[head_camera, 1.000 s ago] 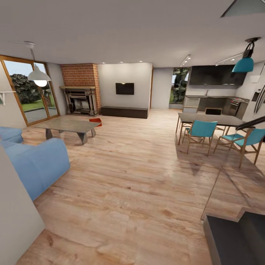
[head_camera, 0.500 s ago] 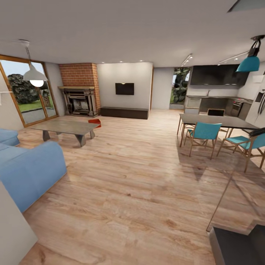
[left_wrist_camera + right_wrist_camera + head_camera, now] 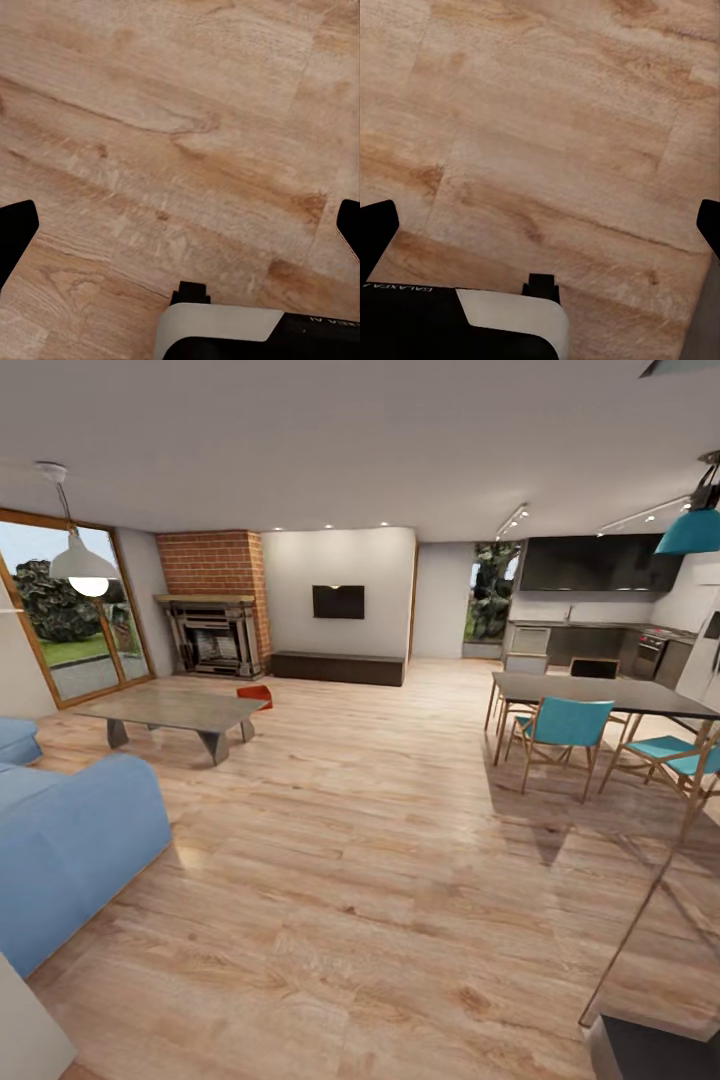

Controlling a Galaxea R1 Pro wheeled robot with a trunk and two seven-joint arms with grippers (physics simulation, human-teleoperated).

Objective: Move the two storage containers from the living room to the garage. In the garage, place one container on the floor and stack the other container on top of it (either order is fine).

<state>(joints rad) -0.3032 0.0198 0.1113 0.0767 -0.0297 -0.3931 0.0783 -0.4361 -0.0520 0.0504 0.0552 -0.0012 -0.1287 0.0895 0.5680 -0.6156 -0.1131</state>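
Observation:
I am in the living room, on light wood plank flooring (image 3: 380, 860). One red-orange storage container (image 3: 255, 695) sits on the planks far ahead at the left, just past the grey low table (image 3: 175, 710) and in front of the brick fireplace (image 3: 215, 605). In the left wrist view my left gripper (image 3: 184, 225) is open above bare planks, its dark fingertips (image 3: 16, 229) spread wide with nothing between them. My right gripper (image 3: 540, 225) is open over the planks in the same way. The garage is out of view.
A blue sofa (image 3: 70, 840) stands close at the left. A dining table (image 3: 600, 695) with teal chairs (image 3: 565, 725) stands at the right, with a kitchen behind it. A glass panel edge (image 3: 650, 900) and a dark block (image 3: 660, 1055) are at the near right.
The whole head view has shifted as the robot rolls forward. The sofa slides off to the left, the dark block shrinks into the lower right corner, and the table and container look nearer.

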